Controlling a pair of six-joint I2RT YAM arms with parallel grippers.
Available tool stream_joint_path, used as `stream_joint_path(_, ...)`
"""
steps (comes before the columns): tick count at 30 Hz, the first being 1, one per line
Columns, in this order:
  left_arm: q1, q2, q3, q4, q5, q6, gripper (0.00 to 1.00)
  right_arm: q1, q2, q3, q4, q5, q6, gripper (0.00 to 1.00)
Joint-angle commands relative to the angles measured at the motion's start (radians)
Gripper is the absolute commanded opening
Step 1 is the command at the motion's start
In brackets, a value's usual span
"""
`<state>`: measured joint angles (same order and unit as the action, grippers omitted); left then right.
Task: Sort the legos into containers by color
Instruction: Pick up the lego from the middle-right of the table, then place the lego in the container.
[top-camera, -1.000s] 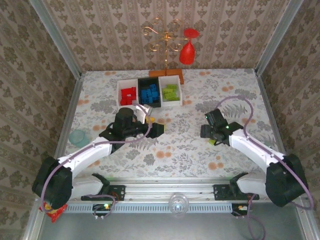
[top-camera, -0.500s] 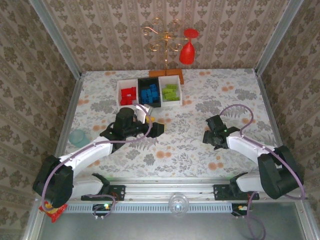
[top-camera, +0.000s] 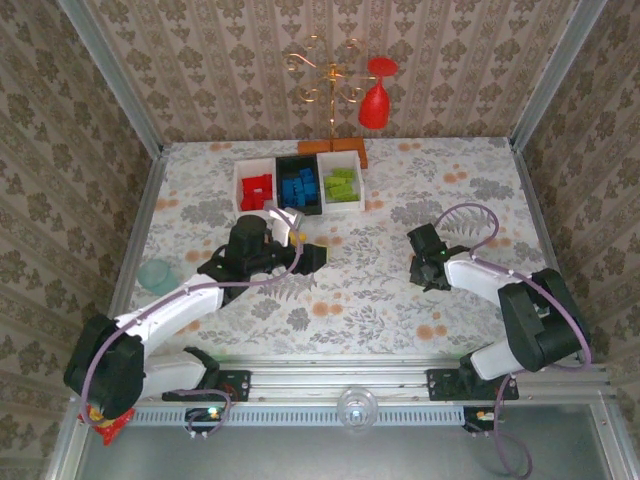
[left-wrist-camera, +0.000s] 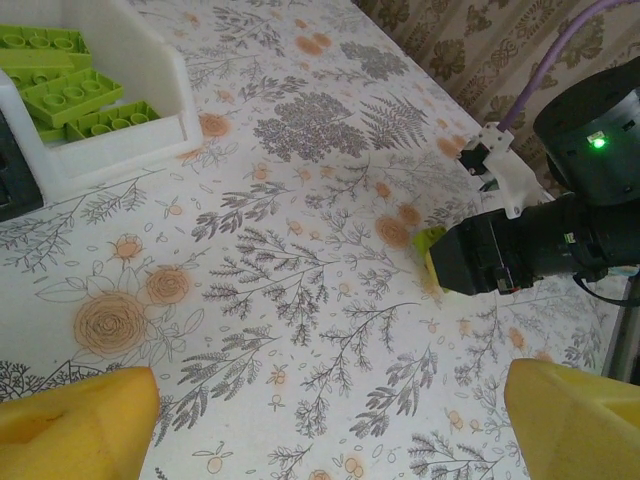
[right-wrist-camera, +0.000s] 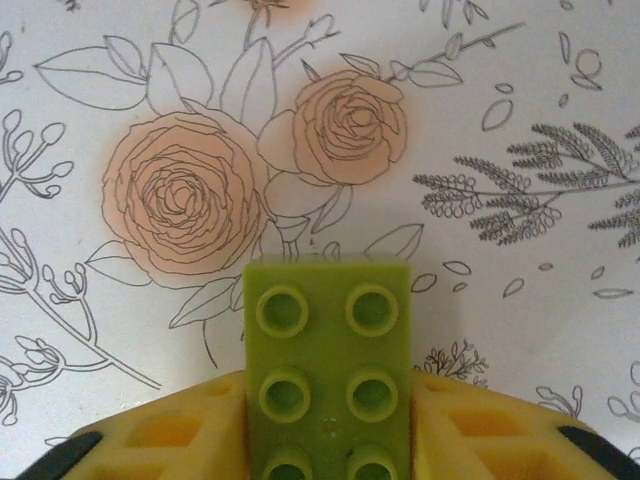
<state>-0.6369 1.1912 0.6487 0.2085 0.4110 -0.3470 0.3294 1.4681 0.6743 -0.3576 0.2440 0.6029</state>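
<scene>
One lime green brick (right-wrist-camera: 328, 330) is now clamped between the yellow fingers (right-wrist-camera: 160, 435) of the right gripper (right-wrist-camera: 330, 410) — a second earlier those fingers stood wider about it. Since then the right arm has been folded in at the elbow, while the right gripper (top-camera: 420, 268) has been kept at much the same spot, well to the right of the containers (top-camera: 237, 186) and on their near side. The brick is held low over the flowered table (top-camera: 330, 300); whether it touches the table cannot be told. From the left wrist the brick (left-wrist-camera: 430, 243) is seen at the tip of the dark right gripper (left-wrist-camera: 445, 268).

The left gripper (top-camera: 296, 236) has not been moved: it is held just on the near side of the containers, its yellow fingers (left-wrist-camera: 75, 425) wide apart with nothing between them.

Three bins are joined in a row — two white with a black one between. Red legos (top-camera: 256, 190) are gathered in the left white bin (top-camera: 255, 163), blue legos (top-camera: 298, 188) in the black bin (top-camera: 297, 158), and green legos (top-camera: 341, 186) in the right white bin (top-camera: 361, 190), where several flat pieces (left-wrist-camera: 70, 90) are seen lying overlapped.
</scene>
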Motion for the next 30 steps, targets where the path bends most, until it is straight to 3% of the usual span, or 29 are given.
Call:
stream_joint_path(1, 0.014, -0.031, 0.022, -0.032, -0.011, 0.023, 0.91, -0.001, 0.029, 0.043, 0.06, -0.022, -0.02, 0.35)
stream_joint_path(9, 0.046, -0.06, 0.011, -0.066, -0.064, 0.012, 0.91, 0.073, 0.015, 0.234, 0.181, -0.133, -0.06, 0.33)
stream_joint_path(18, 0.149, -0.114, -0.047, -0.057, -0.111, -0.062, 0.91, 0.13, 0.324, 0.653, 0.261, -0.18, -0.093, 0.34)
stream_joint_path(25, 0.158, -0.149, -0.054, -0.065, -0.115, -0.061, 0.91, 0.102, 0.604, 0.949, 0.264, -0.183, -0.09, 0.36)
stream_joint_path(30, 0.161, -0.162, -0.056, -0.075, -0.119, -0.056, 0.91, 0.073, 0.728, 1.099, 0.23, -0.223, -0.074, 0.44)
